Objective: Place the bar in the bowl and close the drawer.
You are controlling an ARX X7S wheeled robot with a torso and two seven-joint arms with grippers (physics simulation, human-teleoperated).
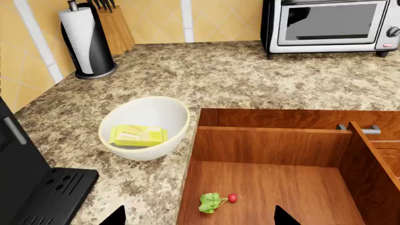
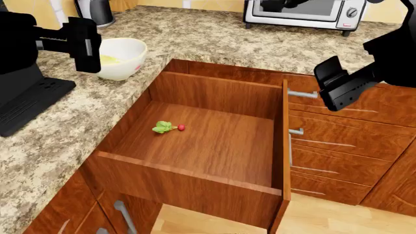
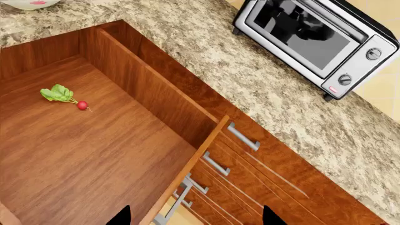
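The pale yellow bar lies flat inside the white bowl on the granite counter. My left gripper hovers open and empty above the counter edge, in front of the bowl and over the drawer's corner. In the head view it partly hides the bowl. The reddish-brown drawer is pulled far out, with its silver handle showing in the right wrist view. My right gripper is open and empty, high up to the right of the drawer; the head view shows it there too.
A small red radish with green leaves lies on the drawer floor. Stacked drawer fronts with short handles sit right of the drawer. A toaster oven stands at the back, a paper towel roll and knife block back left, a black appliance at the left.
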